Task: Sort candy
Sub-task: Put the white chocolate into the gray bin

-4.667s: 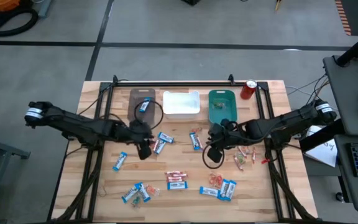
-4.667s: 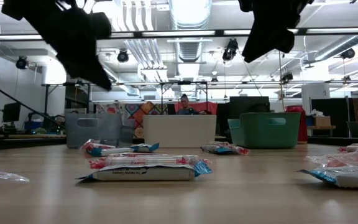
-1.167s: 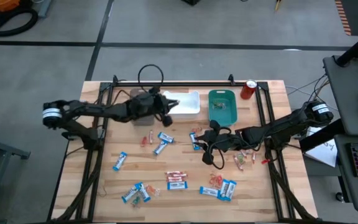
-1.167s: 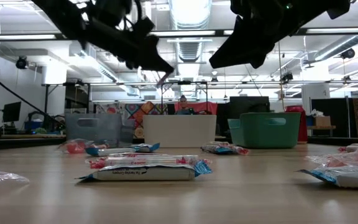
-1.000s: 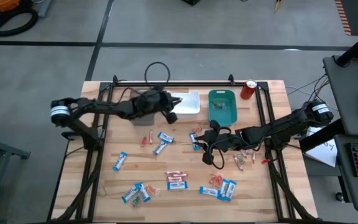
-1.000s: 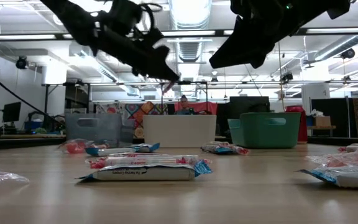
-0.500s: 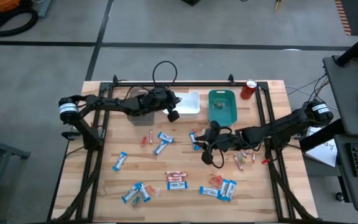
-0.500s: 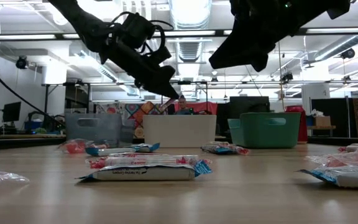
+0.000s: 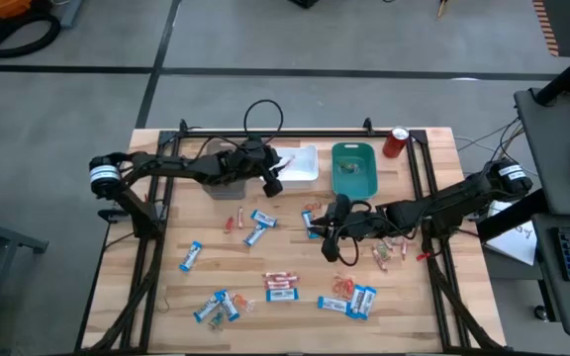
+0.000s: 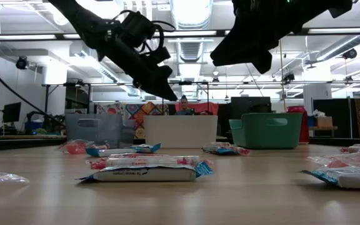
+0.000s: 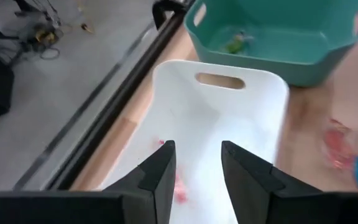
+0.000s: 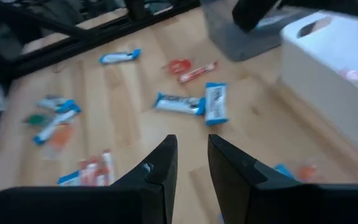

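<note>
Bins: three, grey (image 9: 224,158), white bin (image 9: 295,163), teal (image 9: 354,168) | left gripper (image 11: 196,165) over white bin, now parted, red sweet (image 11: 178,190) dropped inside | right gripper (image 12: 189,155) beside teal, parted, empty

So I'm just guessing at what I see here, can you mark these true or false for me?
1. The left claw hangs over the white bin. True.
2. The left claw is clamped on a blue bar. False: its fingers stand apart with nothing between them.
3. The teal bin is completely empty. False: a small piece lies inside it.
4. A red soda can stands at the table's back edge, beside the teal bin. True.
5. All the candy is already binned. False: many pieces lie loose on the table.
</note>
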Robot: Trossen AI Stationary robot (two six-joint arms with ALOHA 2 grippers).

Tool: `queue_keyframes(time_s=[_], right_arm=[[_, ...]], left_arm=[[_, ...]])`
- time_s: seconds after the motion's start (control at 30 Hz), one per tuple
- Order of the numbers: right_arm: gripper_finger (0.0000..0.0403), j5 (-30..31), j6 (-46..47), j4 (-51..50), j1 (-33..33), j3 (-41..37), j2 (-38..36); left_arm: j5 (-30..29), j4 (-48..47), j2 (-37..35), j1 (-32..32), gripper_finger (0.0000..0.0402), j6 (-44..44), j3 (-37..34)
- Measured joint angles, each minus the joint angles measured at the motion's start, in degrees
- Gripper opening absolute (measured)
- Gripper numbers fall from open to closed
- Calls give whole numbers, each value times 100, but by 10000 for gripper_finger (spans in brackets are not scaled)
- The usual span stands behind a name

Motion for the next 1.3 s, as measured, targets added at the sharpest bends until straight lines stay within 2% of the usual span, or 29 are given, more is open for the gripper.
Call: queue_keyframes(time_s=[0.13,0.3,0.5,0.77,0.83,0.97,1.3], right_arm=[[82,-770,444,4,2,0,13],[82,-956,1247,-114,0,0,68],[82,-1689,1954,-810,130,169,70],[82,-1701,3258,-3386,626,970,110],[82,-1700,3602,-4160,747,1169,114],[82,-1787,4583,-5056,954,1334,114],[82,-2964,7163,-5017,1860,1314,514]], left_arm=[[0,-489,-352,-253,101,-54,0],[0,-702,-861,-786,87,-58,-13],[4,-649,-1475,-1629,78,-3,-241],[0,-116,-2213,-2614,78,-30,-1058],[-3,24,-2361,-2727,78,-32,-1202],[-8,39,-2568,-2779,78,-56,-1315],[-22,45,-2663,-2766,77,256,-1318]])
